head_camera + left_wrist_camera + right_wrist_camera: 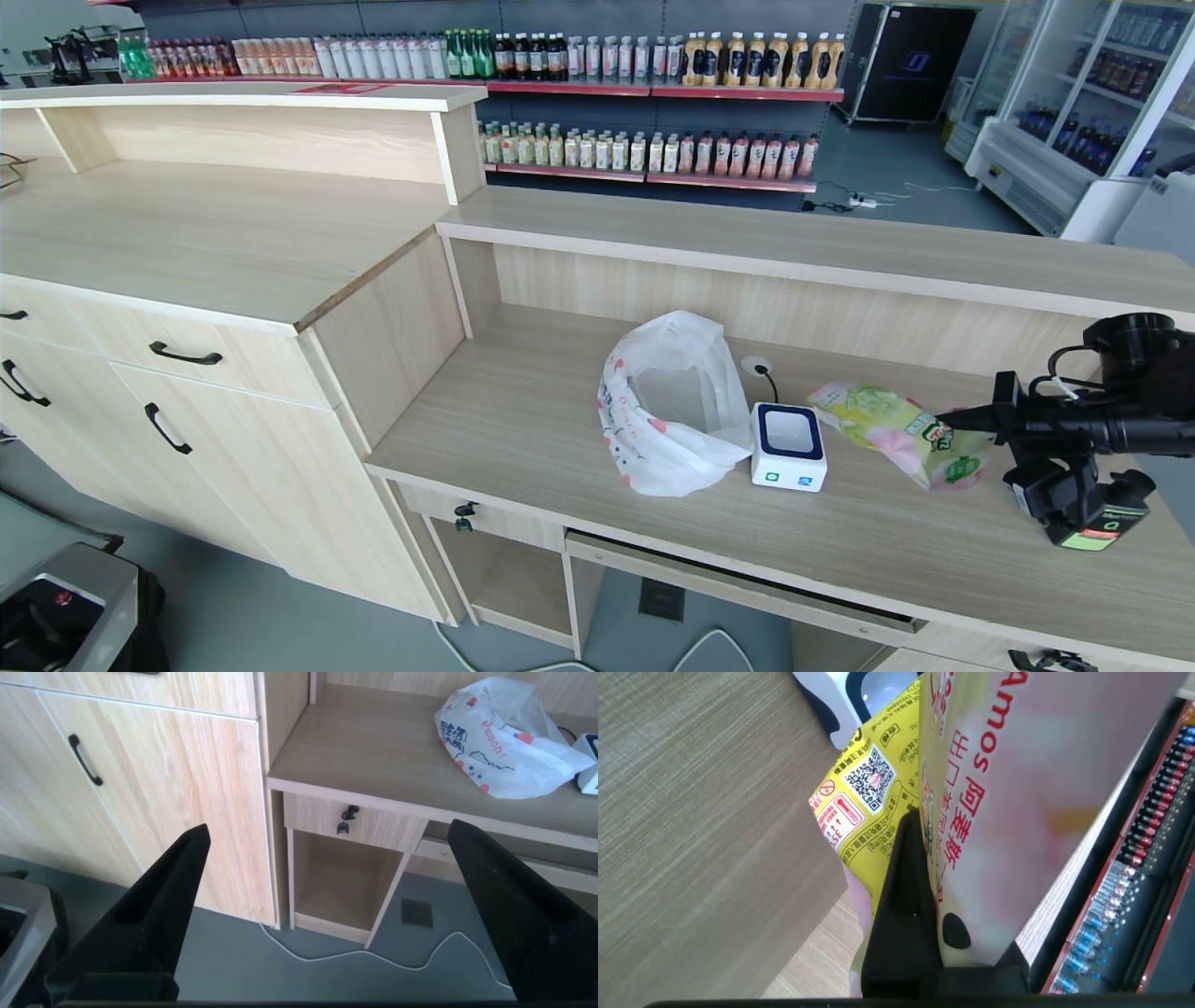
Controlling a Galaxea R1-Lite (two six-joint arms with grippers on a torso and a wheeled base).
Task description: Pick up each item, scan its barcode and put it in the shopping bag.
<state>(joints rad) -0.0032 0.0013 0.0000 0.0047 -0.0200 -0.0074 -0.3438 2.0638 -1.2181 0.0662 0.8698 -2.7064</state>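
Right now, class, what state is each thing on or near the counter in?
Bag: open, standing on counter.
Scanner: face up, nothing on it.
Packet: clamped at one end.
Left gripper: open, empty.
Right gripper: shut on packet.
Drawer: shut.

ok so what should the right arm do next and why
Probably swing the snack packet left over the scanner, printed back facing its window. The right gripper is shut on the packet's end, the packet lies just right of the scanner, and the shopping bag beyond comes after scanning.
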